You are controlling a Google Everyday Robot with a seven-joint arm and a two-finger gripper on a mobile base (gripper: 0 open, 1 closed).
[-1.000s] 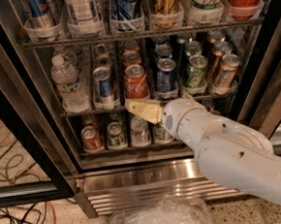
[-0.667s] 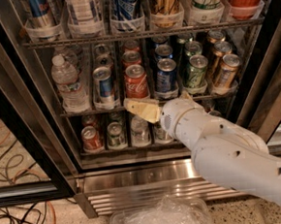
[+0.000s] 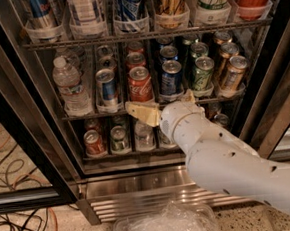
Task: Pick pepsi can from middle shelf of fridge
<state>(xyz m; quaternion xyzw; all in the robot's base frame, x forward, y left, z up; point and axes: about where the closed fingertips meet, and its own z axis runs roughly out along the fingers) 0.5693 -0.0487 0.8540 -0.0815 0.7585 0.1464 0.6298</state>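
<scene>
Just below pepsi can (image 3: 171,78), at middle shelf (image 3: 80,116) front edge: end effector (image 3: 165,106), fingers (image 3: 142,113) spread, nothing gripped.

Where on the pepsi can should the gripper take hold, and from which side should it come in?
Probably its upper body, from the front. The pepsi can stands upright, first in its lane on the middle shelf, with a Coca-Cola can and a green can close beside it. The gripper is below and left of it, at the shelf's front edge.
</scene>
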